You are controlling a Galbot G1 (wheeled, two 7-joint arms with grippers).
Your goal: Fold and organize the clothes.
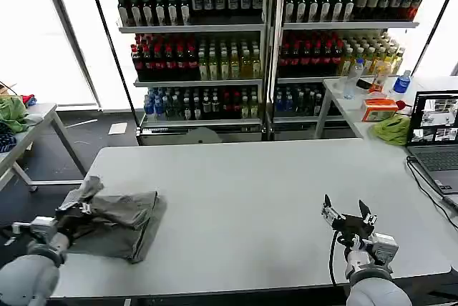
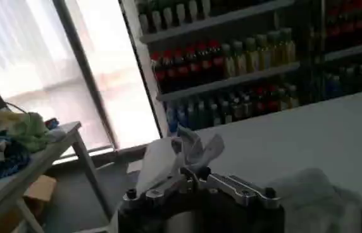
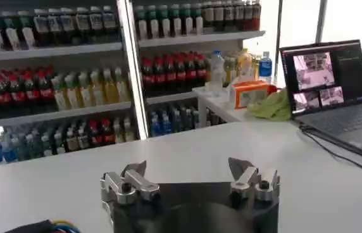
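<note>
Pinching a raised fold of the grey shirt (image 1: 114, 220), the left gripper (image 1: 74, 211) sits at the garment's outer edge with its fingers closed on the cloth, which stands up bunched between them in the left wrist view (image 2: 180, 152). That shirt lies roughly folded on the white table (image 1: 243, 206), well to the left of the right gripper (image 1: 348, 214), which waits over bare tabletop with its fingers spread apart. Judging by this, a fold is under way, and the next move calls for carrying the pinched edge across the shirt's body and laying it flat.

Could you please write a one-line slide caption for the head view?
Left hand pinches the grey shirt at the white table's left edge; right hand waits open.
</note>
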